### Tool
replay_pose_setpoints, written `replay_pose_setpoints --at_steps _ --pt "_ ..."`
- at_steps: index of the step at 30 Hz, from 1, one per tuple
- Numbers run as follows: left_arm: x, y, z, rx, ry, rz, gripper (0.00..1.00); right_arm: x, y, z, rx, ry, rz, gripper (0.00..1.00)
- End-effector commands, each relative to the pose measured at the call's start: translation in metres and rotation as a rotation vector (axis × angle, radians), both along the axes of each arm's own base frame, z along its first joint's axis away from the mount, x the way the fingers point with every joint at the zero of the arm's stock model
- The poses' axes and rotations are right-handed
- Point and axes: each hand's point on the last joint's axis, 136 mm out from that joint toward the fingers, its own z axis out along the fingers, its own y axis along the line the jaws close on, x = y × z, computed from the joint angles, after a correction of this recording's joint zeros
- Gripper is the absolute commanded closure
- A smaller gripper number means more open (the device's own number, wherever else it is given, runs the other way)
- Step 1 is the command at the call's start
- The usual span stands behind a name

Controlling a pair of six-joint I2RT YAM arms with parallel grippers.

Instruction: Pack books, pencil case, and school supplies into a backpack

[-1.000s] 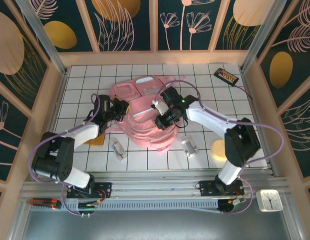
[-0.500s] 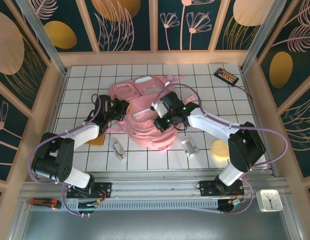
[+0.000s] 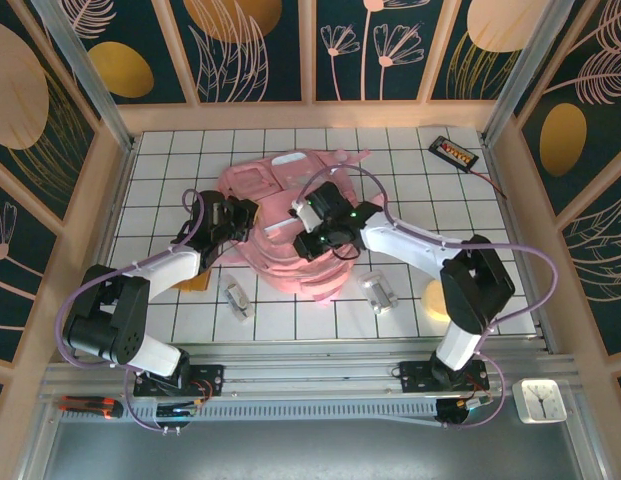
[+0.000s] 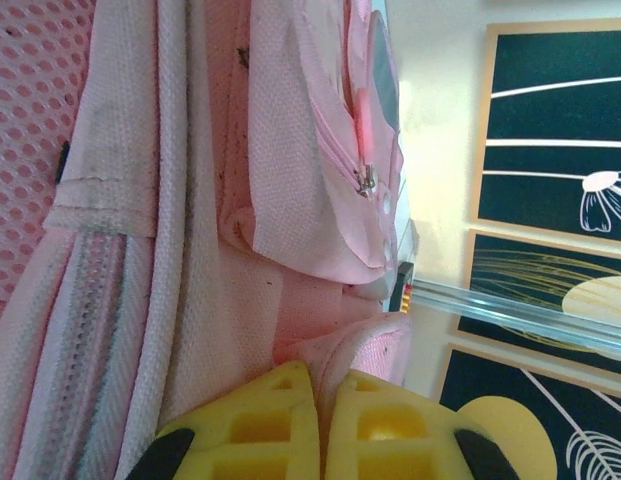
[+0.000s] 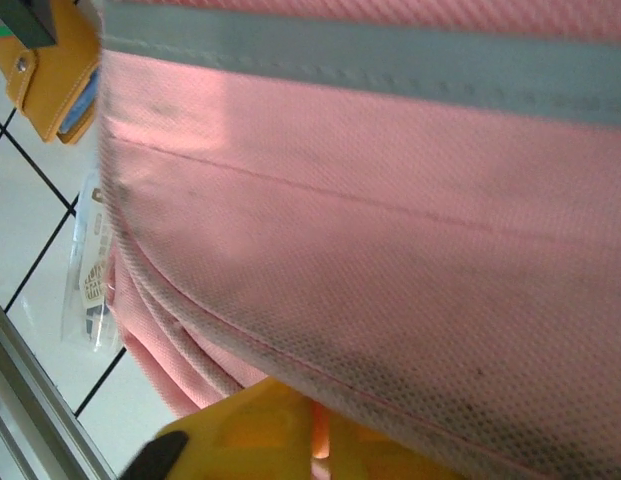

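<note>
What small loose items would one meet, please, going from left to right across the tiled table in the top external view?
A flat orange-brown square pad → silver-grey clip in clear wrap → second silver-grey clip → black slab with orange label.

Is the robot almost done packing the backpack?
Not yet. Done: nothing I can confirm, since the inside of the backpack is hidden. In hand: the left gripper is shut on the backpack's edge and the right gripper is pressed against its fabric, probably to open it. Left: the orange pad and two silver clips lie on the table outside.
</note>
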Motion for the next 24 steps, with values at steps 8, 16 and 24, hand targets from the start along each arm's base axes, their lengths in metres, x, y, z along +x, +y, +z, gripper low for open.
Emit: replay_pose_setpoints --at_steps 8,16,24 --pt "0.002 -0.016 0.063 -0.137 -0.166 -0.027 1.00 0.008 -0.015 0.019 0.262 0.081 -0.205 0.71" --pt "-0.003 -0.012 0.060 -0.169 -0.144 0.001 1.00 0.001 -0.031 0.003 0.203 0.080 -0.245 0.71" --pt "-0.001 -0.013 0.060 -0.181 -0.137 0.004 1.00 -0.008 -0.038 -0.007 0.179 -0.006 -0.241 0.76"
